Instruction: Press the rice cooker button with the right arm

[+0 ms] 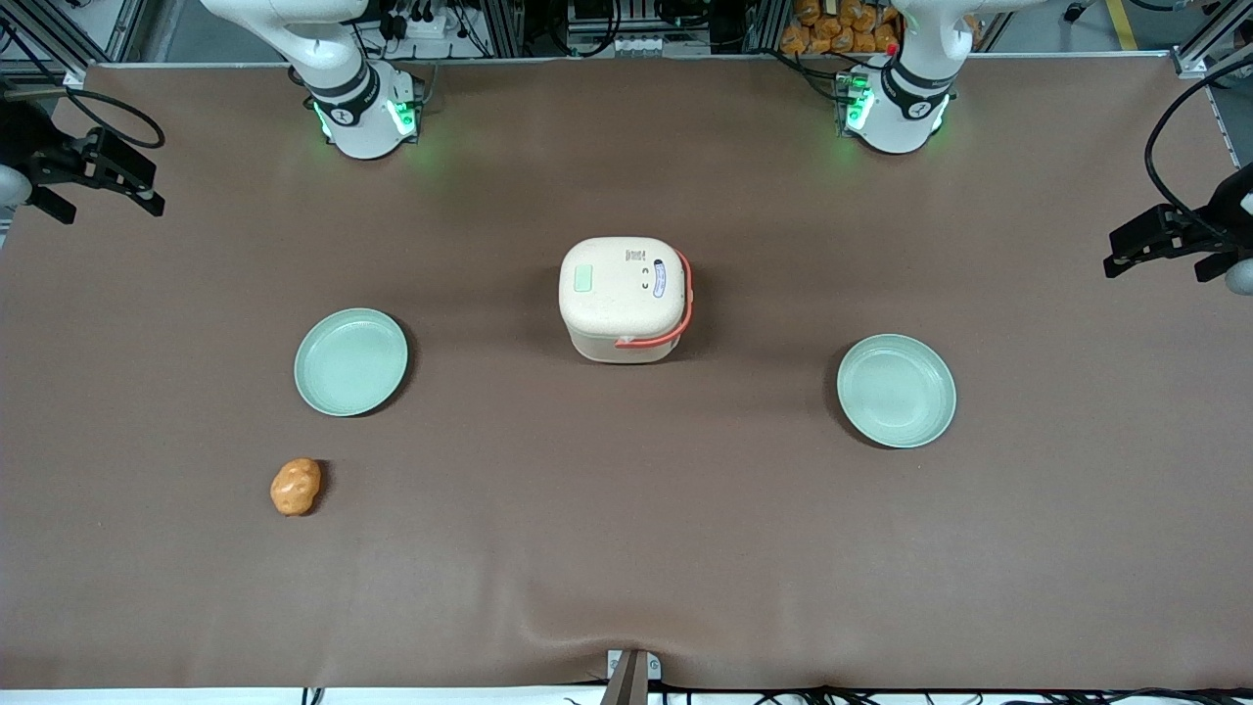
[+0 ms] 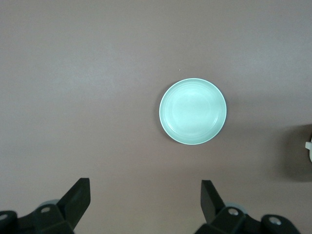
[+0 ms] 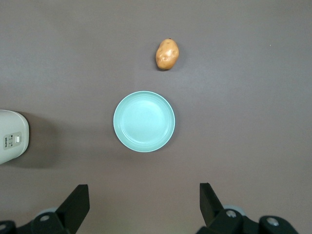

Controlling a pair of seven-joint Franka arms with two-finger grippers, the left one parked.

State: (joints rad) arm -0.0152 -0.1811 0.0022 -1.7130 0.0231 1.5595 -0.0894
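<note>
The cream rice cooker (image 1: pixel 626 294) stands at the table's middle, its coral-red handle (image 1: pixel 675 328) folded down round the lid. On the lid sit a pale green rectangle (image 1: pixel 584 278) and a small oval panel (image 1: pixel 659 277). In the right wrist view one edge of the rice cooker (image 3: pixel 12 141) shows. My right arm's base (image 1: pixel 357 113) is at the table's back edge. Its gripper (image 3: pixel 144 187) hangs open high above a mint-green plate (image 3: pixel 144 121), well away from the cooker, with nothing between its black fingers (image 3: pixel 78 197).
An orange-brown potato (image 1: pixel 296 487) lies nearer the front camera than the plate (image 1: pixel 350 361) at the working arm's end. A second mint-green plate (image 1: pixel 896 390) lies toward the parked arm's end. The brown table mat has a wrinkle at its front edge (image 1: pixel 626 627).
</note>
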